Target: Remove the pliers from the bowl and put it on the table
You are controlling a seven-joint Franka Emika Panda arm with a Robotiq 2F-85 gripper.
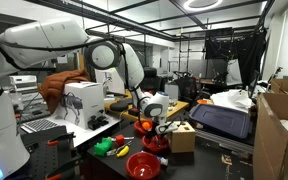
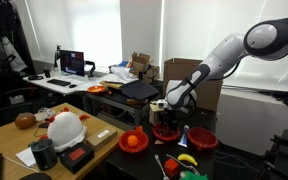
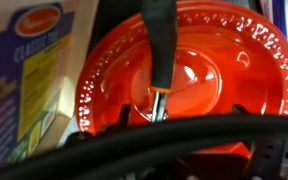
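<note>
Gripper (image 1: 158, 126) is hovering wide open directly above the bowl (image 3: 224, 90), apparently lining up on the pliers (image 3: 161, 50) resting inside for a grab.

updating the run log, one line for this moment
gripper: over red bowl, jaws open | pliers: in red bowl, not gripped | stage: pre-grasp

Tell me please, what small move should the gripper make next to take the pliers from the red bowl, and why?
Probably lower the open gripper straight down toward the pliers. In the wrist view their dark handle lies across the red bowl, just below the camera, and the jaws hold nothing yet.
</note>
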